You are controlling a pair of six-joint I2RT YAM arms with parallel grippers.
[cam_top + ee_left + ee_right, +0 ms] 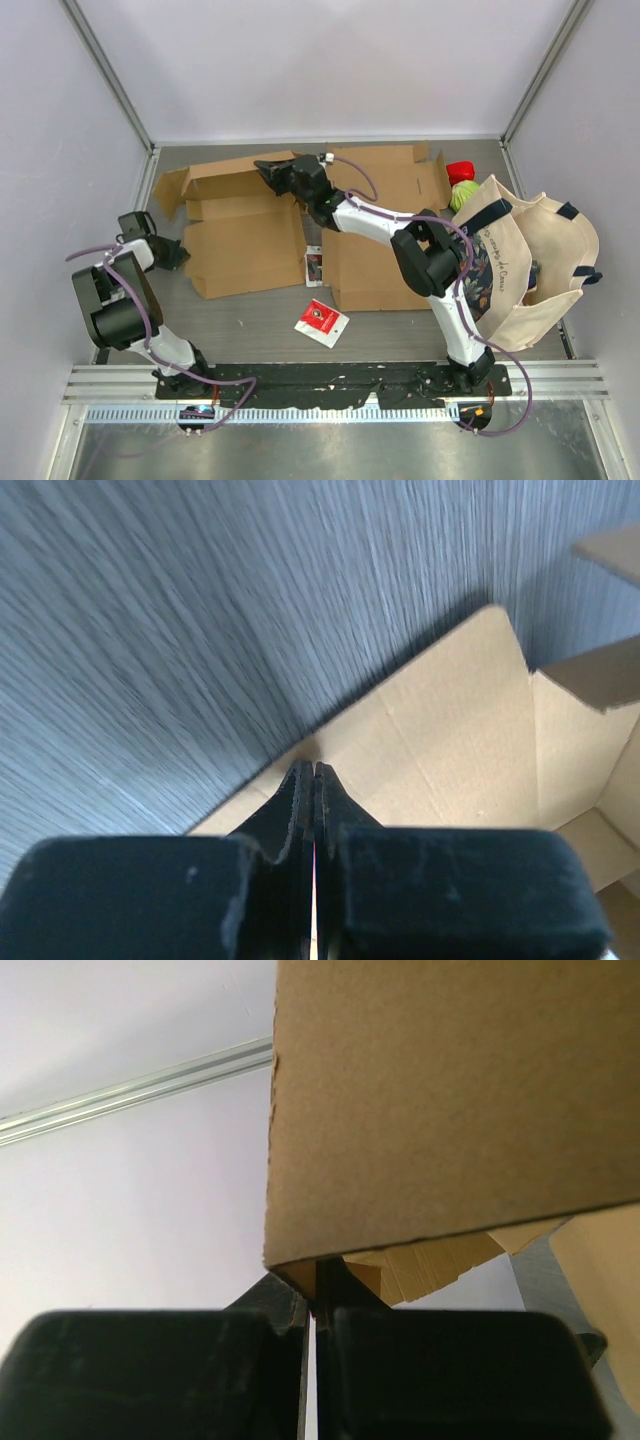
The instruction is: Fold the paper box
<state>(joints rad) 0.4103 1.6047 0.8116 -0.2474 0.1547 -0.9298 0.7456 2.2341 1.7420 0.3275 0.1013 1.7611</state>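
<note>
Lying near the paper box are tote bag and red packet.

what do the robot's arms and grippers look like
The left arm and right arm have white links with bulky black joint blocks; a thin purple cable loops along each. The left gripper and right gripper are black, with flat fingers tapering to the tips.

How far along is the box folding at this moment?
Done: very little. The paper box still lies mostly flat and open, with its flaps spread. In hand: the right gripper is shut on a raised flap at the far edge. The left gripper is shut at the box's left edge, but whether it grips the card is unclear. Left: raising the walls and closing the flaps.
</note>
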